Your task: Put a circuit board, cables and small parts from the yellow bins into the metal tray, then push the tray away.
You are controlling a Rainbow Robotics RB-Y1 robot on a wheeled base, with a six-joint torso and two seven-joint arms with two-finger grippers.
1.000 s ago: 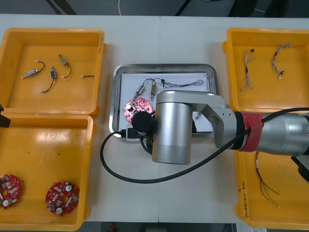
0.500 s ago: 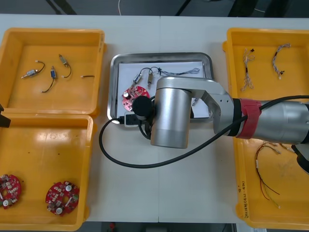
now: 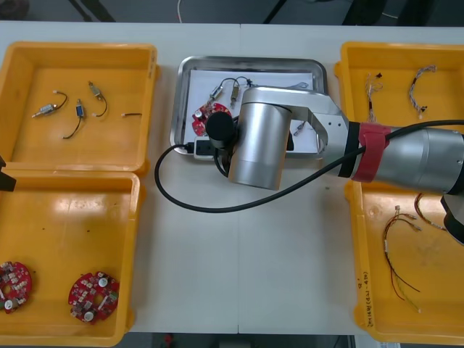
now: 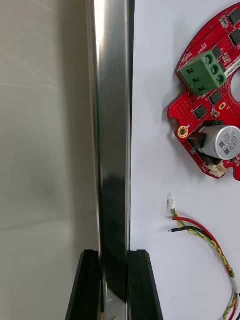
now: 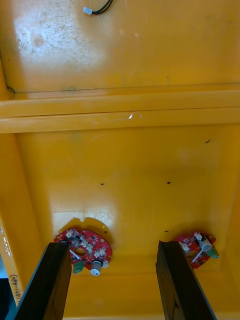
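Because the shallow rectangular metal tray (image 3: 246, 61) with its white lining already carries a round red circuit board (image 4: 215, 100), a twisted red and yellow cable (image 4: 207, 240) and a few small metal parts (image 3: 217, 93), I judge the loading done and the push to be the step in hand. My right gripper (image 4: 115, 287) is clamped on the tray's shiny raised rim, one black finger outside over the light table (image 3: 239, 275) and the other inside over the white lining, so the tray has to travel with my arm rather than skid off on its own. The tray sits close to the table's far edge, between the two far yellow plastic bins (image 3: 80, 48), and the board lies toward the tray's left edge, near the stretch of rim I grip. My hold is thin on slick metal, so a slip or a tilt could send the loose contents sliding. My left gripper (image 5: 114, 280) hangs idle, fingers well apart, over the near left yellow bin (image 5: 120, 115), where two spare red boards (image 5: 85, 246) lie by its near edge.
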